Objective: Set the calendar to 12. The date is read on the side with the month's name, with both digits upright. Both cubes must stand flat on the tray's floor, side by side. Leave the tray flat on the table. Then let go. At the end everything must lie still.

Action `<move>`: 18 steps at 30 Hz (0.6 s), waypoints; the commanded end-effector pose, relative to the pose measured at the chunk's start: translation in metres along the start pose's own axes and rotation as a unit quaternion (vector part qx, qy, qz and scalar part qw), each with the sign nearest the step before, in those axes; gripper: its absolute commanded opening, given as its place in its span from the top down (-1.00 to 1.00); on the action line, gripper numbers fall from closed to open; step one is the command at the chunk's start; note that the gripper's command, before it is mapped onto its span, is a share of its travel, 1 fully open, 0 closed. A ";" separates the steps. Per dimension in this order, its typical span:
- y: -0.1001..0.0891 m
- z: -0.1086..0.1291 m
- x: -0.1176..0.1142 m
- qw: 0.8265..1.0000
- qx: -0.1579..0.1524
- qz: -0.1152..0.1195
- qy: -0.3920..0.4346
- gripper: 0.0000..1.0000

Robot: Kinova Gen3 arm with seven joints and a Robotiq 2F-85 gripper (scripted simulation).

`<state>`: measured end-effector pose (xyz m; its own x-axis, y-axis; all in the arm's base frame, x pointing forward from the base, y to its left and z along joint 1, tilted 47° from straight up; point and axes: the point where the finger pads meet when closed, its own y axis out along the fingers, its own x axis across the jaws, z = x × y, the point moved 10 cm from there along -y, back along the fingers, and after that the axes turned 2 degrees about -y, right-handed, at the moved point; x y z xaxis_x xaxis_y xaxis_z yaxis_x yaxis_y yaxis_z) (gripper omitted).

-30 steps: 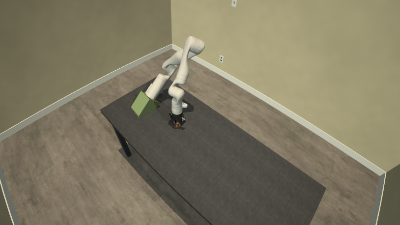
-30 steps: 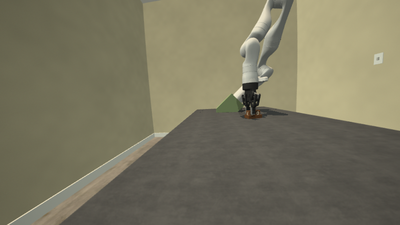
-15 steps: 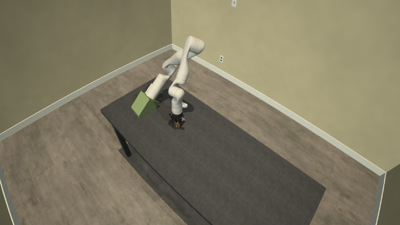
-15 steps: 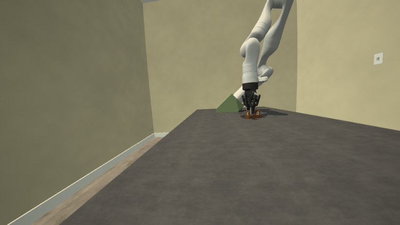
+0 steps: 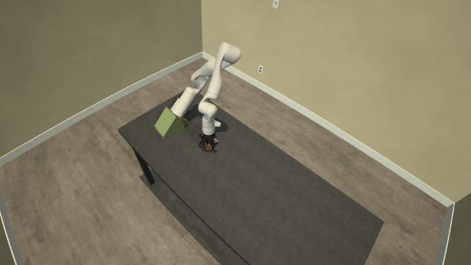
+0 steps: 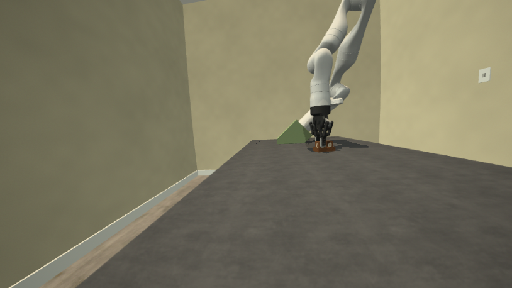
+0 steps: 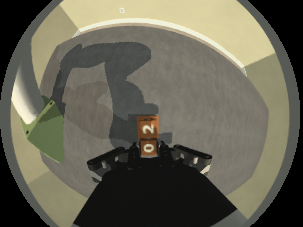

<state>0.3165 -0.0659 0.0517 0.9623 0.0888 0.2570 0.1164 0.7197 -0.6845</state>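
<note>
The gripper [image 6: 321,138] is clamping down on one of the two cubes [image 7: 148,139] standing in the brown tray [image 6: 324,148], which is sitting flat on the table [image 6: 286,214] just in front of the green wedge [image 6: 294,134]. The wrist view is showing the digits 0 and 2 on top. The grasping step looks underway; next, the held cube likely needs lifting and turning so the date reads 12.
</note>
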 end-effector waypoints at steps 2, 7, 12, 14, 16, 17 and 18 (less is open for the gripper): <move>0.000 0.000 0.000 1.000 0.000 0.000 0.000 0.47; 0.000 0.000 0.000 1.000 0.000 0.000 0.000 0.47; -0.002 0.000 0.000 1.000 0.000 0.000 0.000 0.47; -0.004 0.000 0.000 1.000 0.000 0.000 0.000 0.47; -0.006 0.000 0.000 1.000 0.000 0.000 0.000 0.47; -0.009 0.000 0.000 1.000 0.000 0.000 0.000 0.47; -0.012 0.000 0.000 1.000 0.000 0.000 0.000 0.47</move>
<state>0.3144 -0.0693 0.0558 0.9633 0.0903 0.2528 0.1107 0.7244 -0.6804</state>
